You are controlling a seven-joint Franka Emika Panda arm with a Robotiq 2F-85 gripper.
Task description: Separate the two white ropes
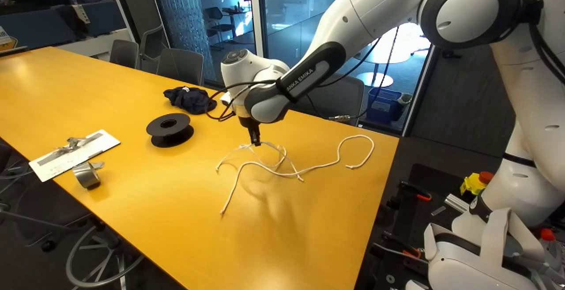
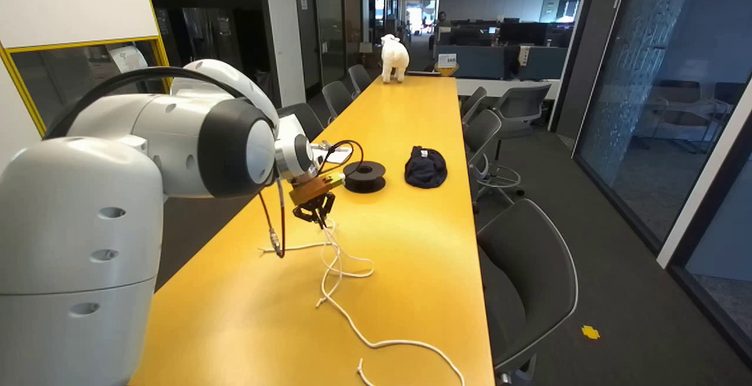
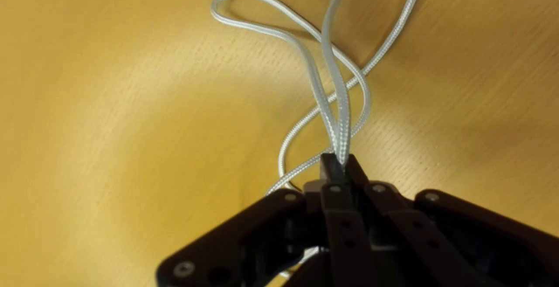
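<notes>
Robotiq gripper [image 3: 343, 162] pinches a fold of one white rope [image 3: 343, 116], which loops down from its tips; below, crossing it, the other white rope [image 1: 321, 166] lies on the table [image 1: 212, 246]. Well apart lies a black spool [image 1: 170, 132].

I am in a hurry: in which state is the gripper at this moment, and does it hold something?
Gripper: closed, holding a white rope.

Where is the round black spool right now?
In an exterior view, the round black spool sits on the yellow table, left of the black two-finger gripper in the picture, with the crumpled navy cloth just beyond it.
</notes>
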